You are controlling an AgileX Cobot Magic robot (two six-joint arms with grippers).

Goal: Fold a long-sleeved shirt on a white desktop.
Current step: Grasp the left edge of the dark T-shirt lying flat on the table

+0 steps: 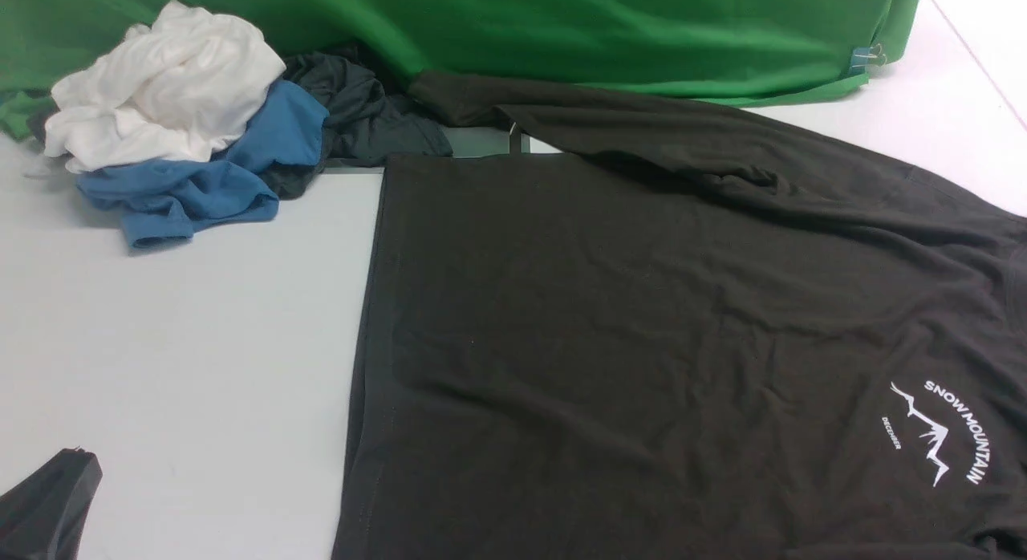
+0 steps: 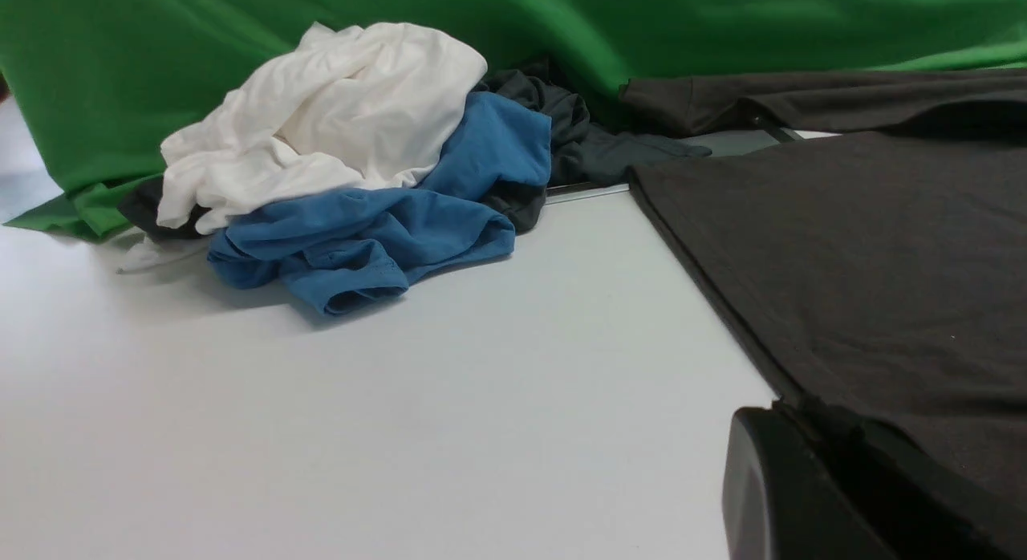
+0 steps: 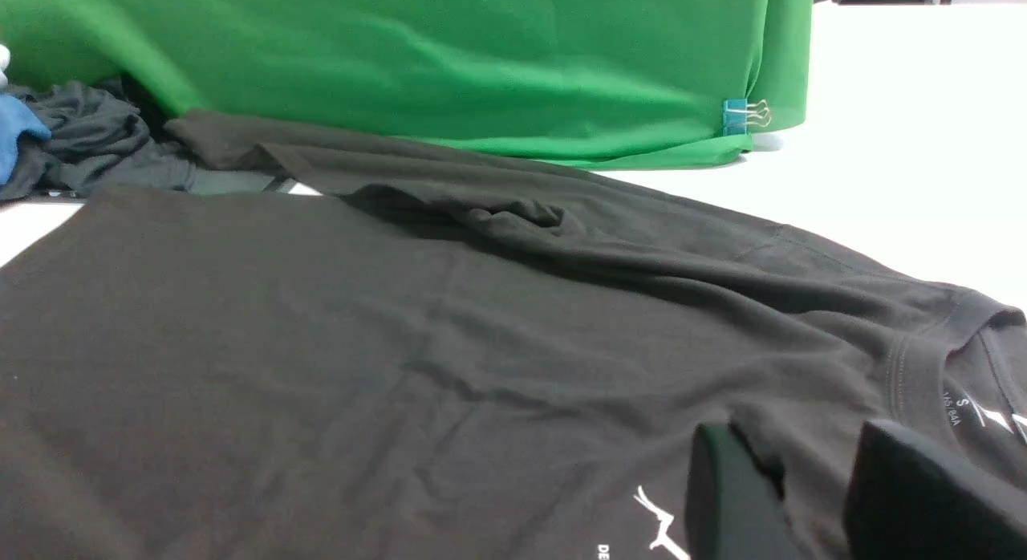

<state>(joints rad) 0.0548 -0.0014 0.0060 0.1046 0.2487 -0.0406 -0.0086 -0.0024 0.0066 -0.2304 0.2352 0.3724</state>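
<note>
- The long-sleeved shirt (image 1: 642, 327) lay spread flat on the white desktop (image 1: 176, 319), chest side up. Its hem was toward the robot's left and its collar (image 3: 939, 343) toward the right.
- The white logo (image 1: 939, 432) was readable near the collar end. The far sleeve (image 1: 642, 127) ran along the back edge of the body, close under the green backdrop (image 1: 562, 30).
- A loose heap was at the far left: a white garment (image 1: 160, 87), a blue garment (image 1: 200, 183) and a smaller dark grey garment (image 1: 361, 111). The sleeve end came just beside the grey one.
- The left gripper (image 2: 790, 432) was well above the table with its jaws fully together. In its own wrist view the hem seemed to reach its finger. From the front, though, bare table showed between them, so I judged that it held nothing.
- The right gripper (image 3: 802, 440) stood over the chest near the collar. Its jaws were partly apart and cloth showed in the gap. The fabric there looked flat and not lifted, so probably there was no grip, though the view was too close to be sure.
- No fold was visible on the body, so I judged the task to be at its start, with the shirt only laid out.
- The next move would call for two firm pinches on one long side, at the hem and at the shoulder. Both should rise together so that the cloth turns over evenly.
</note>
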